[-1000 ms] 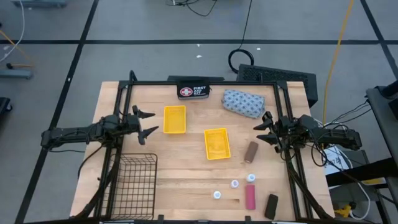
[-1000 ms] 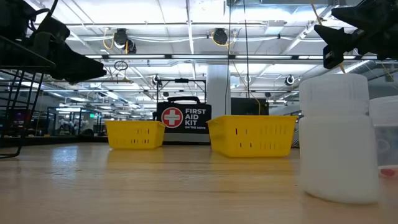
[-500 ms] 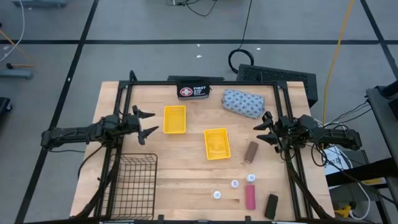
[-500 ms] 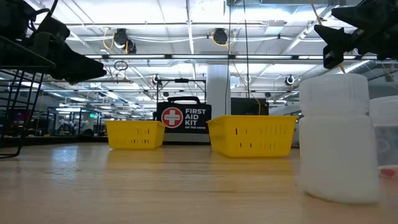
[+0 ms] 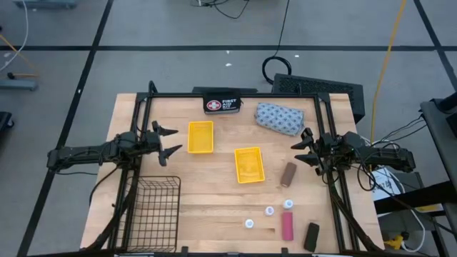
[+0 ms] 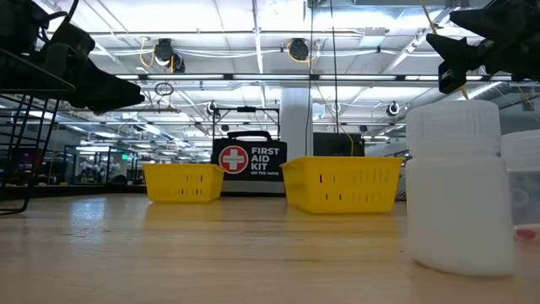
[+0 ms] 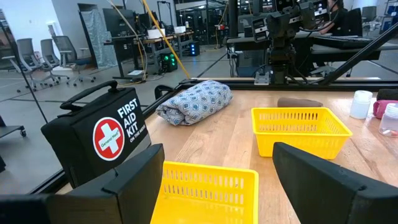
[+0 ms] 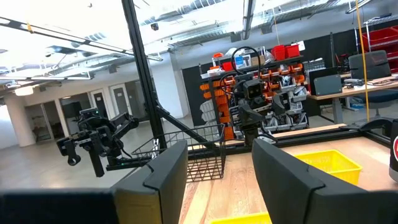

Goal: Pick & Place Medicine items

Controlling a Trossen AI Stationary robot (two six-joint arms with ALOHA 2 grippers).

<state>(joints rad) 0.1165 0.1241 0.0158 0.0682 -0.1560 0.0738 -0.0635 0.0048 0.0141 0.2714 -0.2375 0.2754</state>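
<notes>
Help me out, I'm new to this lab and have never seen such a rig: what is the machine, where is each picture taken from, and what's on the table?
It is a robot with two dark arms at a wooden table. One picture looks straight down, one looks level across the tabletop, and two come from cameras on the wrists.

From above, the left gripper hovers near a yellow tray; the right gripper hovers beside a patterned pouch. Both are open and hold nothing.

On the table: a First Aid case at the far edge, a second yellow tray, a brown oblong, three small white containers, a pink bar, a black block and a wire basket.
</notes>
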